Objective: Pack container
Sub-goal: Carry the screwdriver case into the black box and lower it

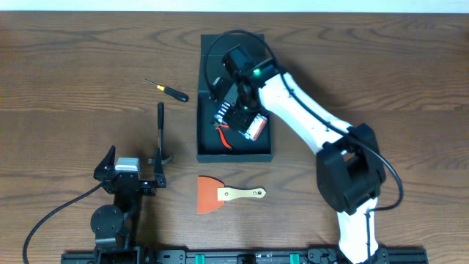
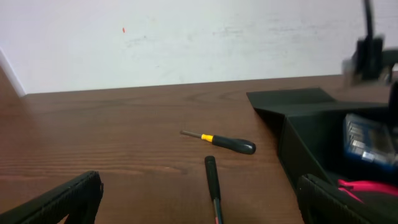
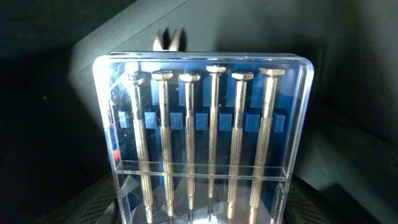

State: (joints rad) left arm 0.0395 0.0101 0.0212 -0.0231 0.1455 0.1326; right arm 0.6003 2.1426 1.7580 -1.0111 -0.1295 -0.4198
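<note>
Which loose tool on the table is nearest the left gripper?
The long black tool, lying right by the open left gripper; the yellow-banded screwdriver and orange scraper sit farther off.

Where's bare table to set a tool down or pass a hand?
Free: the left end beyond the screwdriver and hammer; the right end past the right arm; the back strip behind the container. Crowded: the container, where the right gripper holds a screwdriver set, and the front between left gripper, hammer and scraper.

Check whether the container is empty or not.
Not empty: a red-handled tool and a clear case of screwdrivers are inside the container.
</note>
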